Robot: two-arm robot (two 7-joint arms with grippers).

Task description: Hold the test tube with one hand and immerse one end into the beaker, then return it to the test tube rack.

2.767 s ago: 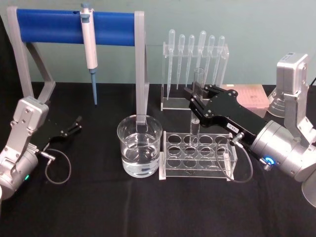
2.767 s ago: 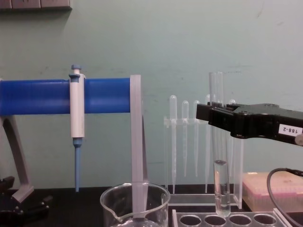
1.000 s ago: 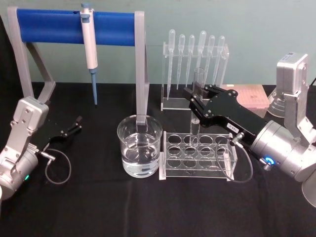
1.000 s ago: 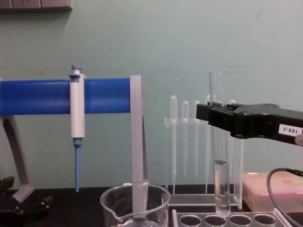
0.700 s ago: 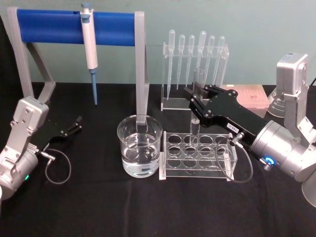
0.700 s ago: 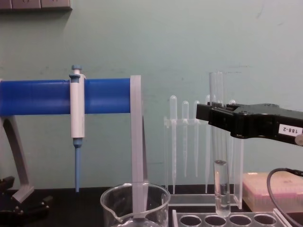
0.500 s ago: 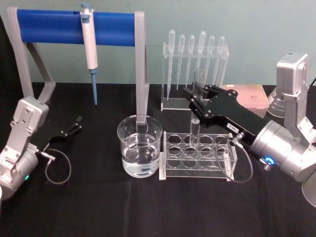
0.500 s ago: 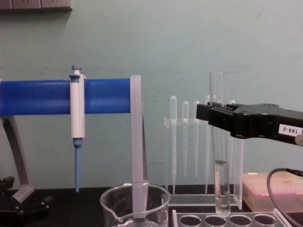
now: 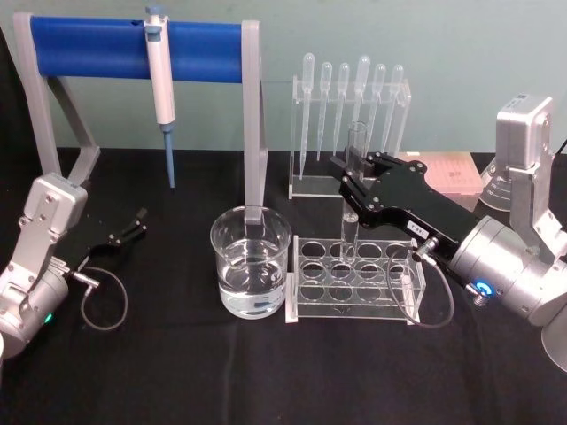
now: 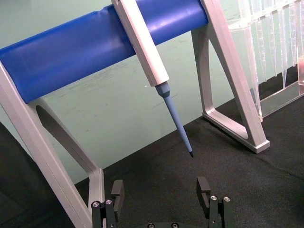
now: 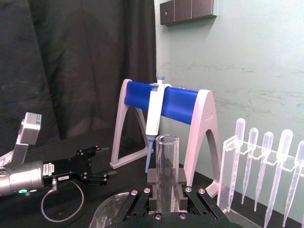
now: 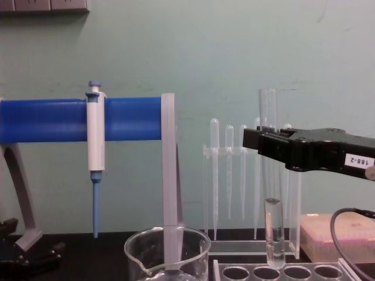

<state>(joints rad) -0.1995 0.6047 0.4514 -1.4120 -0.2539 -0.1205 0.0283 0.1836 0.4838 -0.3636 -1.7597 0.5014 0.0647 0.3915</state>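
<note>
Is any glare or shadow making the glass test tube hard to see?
Head view: even light, no strong shadows; the test tube in the right gripper blends into the pipettes behind; highlights glint on the beaker. Chest view: the test tube looks faint against the pale wall. Right wrist view: its rim catches light. Left gripper rests open at the left.

Your right tool (image 9: 353, 180) gripped the test tube (image 9: 356, 140) upright, closed around its upper part, with the tube's round end at the back row of the clear test tube rack (image 9: 354, 282). The beaker (image 9: 251, 262), partly full of clear liquid, stood just left of that rack on the black bench (image 9: 221, 372). Your left tool (image 9: 133, 225) rested far left, fingers apart, well away from the beaker and below the hanging pipettor (image 9: 160, 80).
</note>
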